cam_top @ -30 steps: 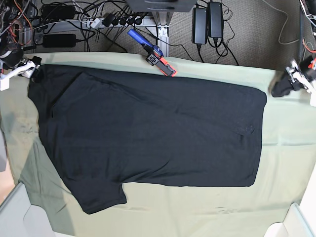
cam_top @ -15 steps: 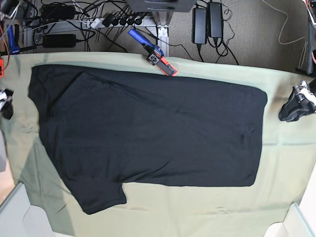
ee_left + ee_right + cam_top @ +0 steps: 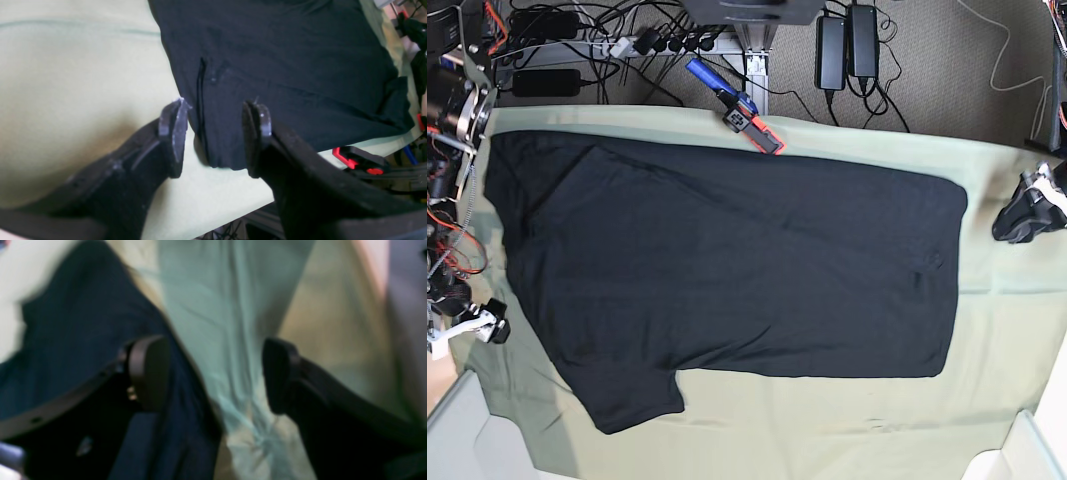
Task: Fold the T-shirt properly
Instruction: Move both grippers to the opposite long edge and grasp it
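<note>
Across the pale green cloth (image 3: 1007, 340) the T-shirt (image 3: 727, 270) lies spread flat, one sleeve already turned in. Both grippers, left (image 3: 213, 133) and right (image 3: 213, 373), hover beside its edges, jaws apart, empty. Next comes gripping an edge for folding.

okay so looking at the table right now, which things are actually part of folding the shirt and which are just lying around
Part of the job:
- black T-shirt
- left gripper, open
- right gripper, open

Just lying about:
- pale green cloth under the shirt
- orange and blue clamp
- power bricks
</note>
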`<state>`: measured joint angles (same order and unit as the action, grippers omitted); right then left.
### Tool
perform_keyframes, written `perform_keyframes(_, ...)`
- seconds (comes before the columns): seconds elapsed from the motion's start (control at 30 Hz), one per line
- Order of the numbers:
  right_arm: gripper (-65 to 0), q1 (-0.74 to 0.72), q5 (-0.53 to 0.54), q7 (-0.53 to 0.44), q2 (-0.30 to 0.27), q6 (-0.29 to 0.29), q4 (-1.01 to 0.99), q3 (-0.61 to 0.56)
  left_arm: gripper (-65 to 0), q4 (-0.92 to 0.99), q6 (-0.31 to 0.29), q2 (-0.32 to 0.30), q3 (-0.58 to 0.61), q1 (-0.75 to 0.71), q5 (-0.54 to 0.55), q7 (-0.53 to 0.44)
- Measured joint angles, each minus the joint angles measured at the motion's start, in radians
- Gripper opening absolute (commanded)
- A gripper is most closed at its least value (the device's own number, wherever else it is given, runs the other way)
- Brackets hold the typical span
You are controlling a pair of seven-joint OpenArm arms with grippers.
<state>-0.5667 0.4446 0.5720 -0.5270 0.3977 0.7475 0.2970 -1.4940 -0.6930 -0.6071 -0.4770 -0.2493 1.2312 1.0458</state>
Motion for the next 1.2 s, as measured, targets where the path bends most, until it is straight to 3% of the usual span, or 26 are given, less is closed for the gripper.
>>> perform_keyframes(0.1, -21.5, -0.042, 0.000, -0.026, 0.000, 0.000, -0.119, -0.048, -34.8, 0.000, 0.000, -0.003, 0.000, 0.000, 0.000, 0.000)
perform_keyframes(0.27, -21.5, -0.043, 0.000, -0.032, 0.016, 0.000, -0.129, -0.100, -34.8, 0.000, 0.000, -0.003, 0.000, 0.000, 0.000, 0.000)
perform_keyframes(0.63, -21.5, -0.046, 0.000, -0.049, 0.126, 0.001, -0.125, -0.108, -34.8, 0.000, 0.000, -0.003, 0.000, 0.000, 0.000, 0.000)
perform_keyframes(1.2, -21.6, -0.043, 0.034, 0.013, 0.140, 0.001, -0.074, -0.108, -34.7, 0.000, 0.000, -0.002, 0.000, 0.008, -0.055, -0.074)
